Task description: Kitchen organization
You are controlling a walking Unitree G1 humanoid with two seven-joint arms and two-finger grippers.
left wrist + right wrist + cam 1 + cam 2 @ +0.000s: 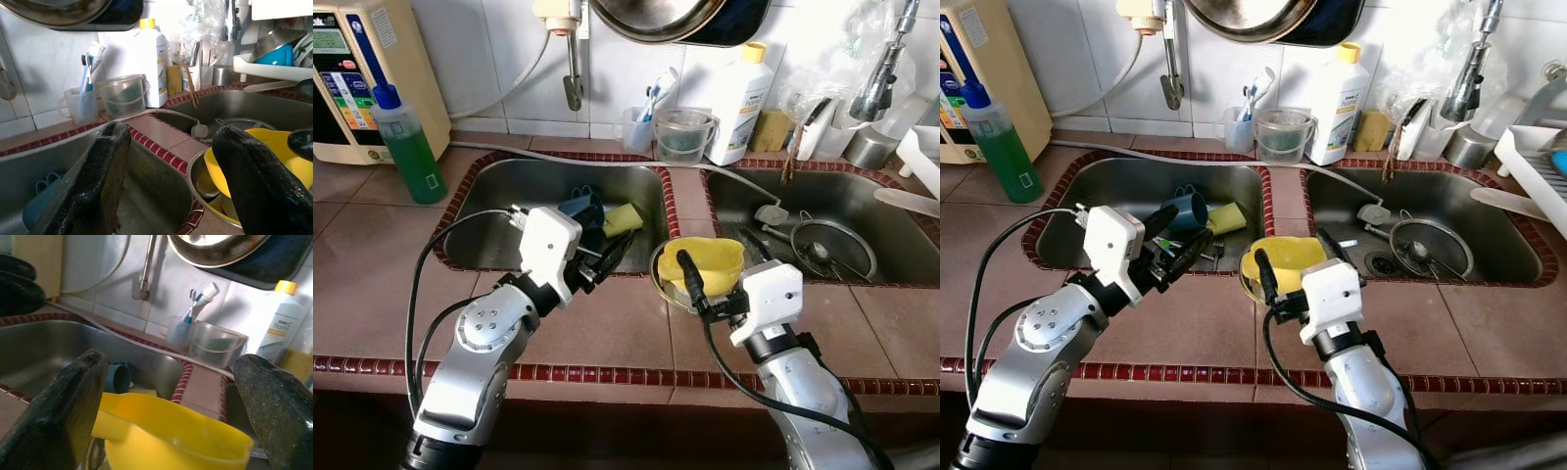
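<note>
— Yellow scoop sits in a metal bowl on the strip between the sinks, its handle toward my left arm.

— Grippers?

— My right gripper is wide open around it. My left gripper is open over the left sink's edge, near the blue cup.

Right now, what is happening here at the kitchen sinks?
The robot stands at a tiled counter with two steel sinks. Its right gripper is open around the yellow bowl, which sits in a metal bowl on the divider between the sinks; it has not closed on it. The left gripper is open at the front edge of the left sink, where a blue mug and a yellow sponge lie.
</note>
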